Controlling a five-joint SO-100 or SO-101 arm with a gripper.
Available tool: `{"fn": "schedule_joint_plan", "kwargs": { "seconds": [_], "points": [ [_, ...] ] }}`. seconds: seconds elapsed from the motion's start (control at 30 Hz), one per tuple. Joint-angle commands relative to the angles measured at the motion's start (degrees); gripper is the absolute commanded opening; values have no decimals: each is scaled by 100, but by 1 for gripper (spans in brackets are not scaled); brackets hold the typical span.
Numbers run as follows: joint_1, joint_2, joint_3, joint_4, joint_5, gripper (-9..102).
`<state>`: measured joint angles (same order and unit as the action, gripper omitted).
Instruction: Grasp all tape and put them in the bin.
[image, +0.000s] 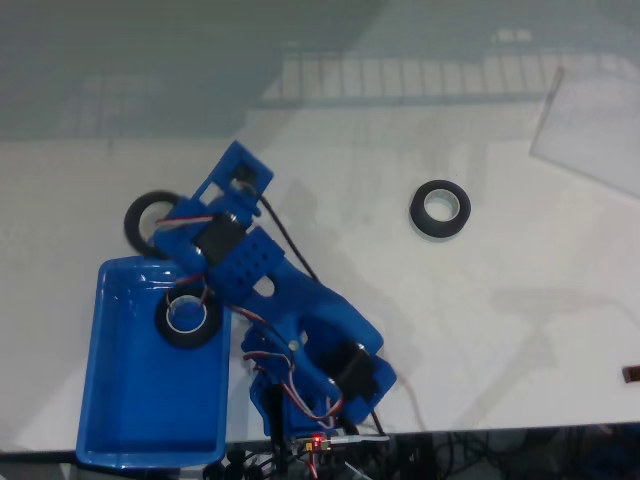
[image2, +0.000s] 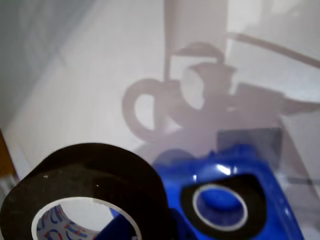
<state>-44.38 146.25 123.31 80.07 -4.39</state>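
My pincer (image: 165, 232) was clenched on one tape roll (image2: 85, 195) held beyond the bin's (image: 120, 400) top corner, another roll (image: 190, 320) already inside it, a third (image: 440, 209) well apart on the surface (image: 500, 330). Letting go there risked dropping it outside the rim.

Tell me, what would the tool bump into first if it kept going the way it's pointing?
Probably nothing soon. The tool carries a tape roll and points past the tray's top end, toward bare table. Its height above the table is unclear.
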Motion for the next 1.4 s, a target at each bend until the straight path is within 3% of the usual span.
{"fn": "schedule_joint_plan", "kwargs": {
  "seconds": [0.0,0.2,0.37,0.7,0.97,1.17,1.37],
  "points": [
    [-747,299,141,0,62,0],
    [-1890,554,782,-18,281,0],
    [-2268,809,1099,-97,360,0],
    [-2250,773,1116,-158,114,1],
    [-2197,879,1230,-378,826,31],
    [-2057,782,1230,-668,1099,34],
    [-782,545,1169,-1222,1257,36]
  ]
}}
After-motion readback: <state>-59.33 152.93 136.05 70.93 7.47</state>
